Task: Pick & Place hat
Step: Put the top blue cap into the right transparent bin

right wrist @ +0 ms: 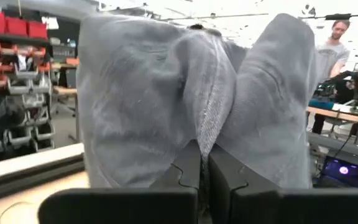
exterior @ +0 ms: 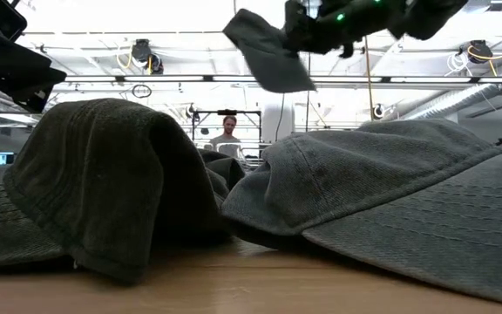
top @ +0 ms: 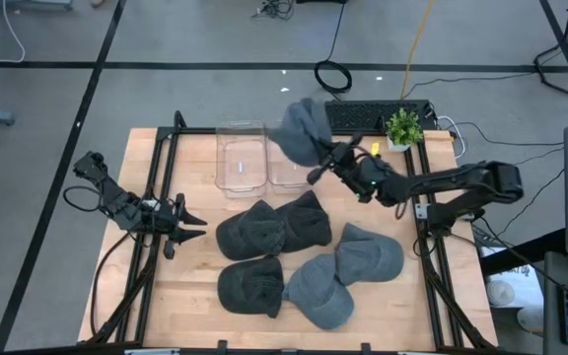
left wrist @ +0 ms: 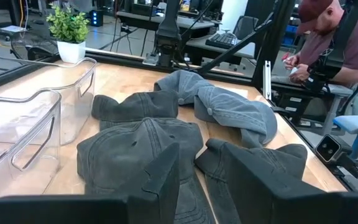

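Right tool [top: 316, 170] clamped on grey hat [top: 302, 128], aloft

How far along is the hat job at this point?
Nothing looks placed yet: both clear bins appear empty. In hand: the right hand holds a grey hat lifted over the bins. Left: five hats on the table. The left hand waits, open.

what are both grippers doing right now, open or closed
Left gripper: open, empty, at the table's left edge.
Right gripper: closed on a grey hat, lifted above the clear bins.
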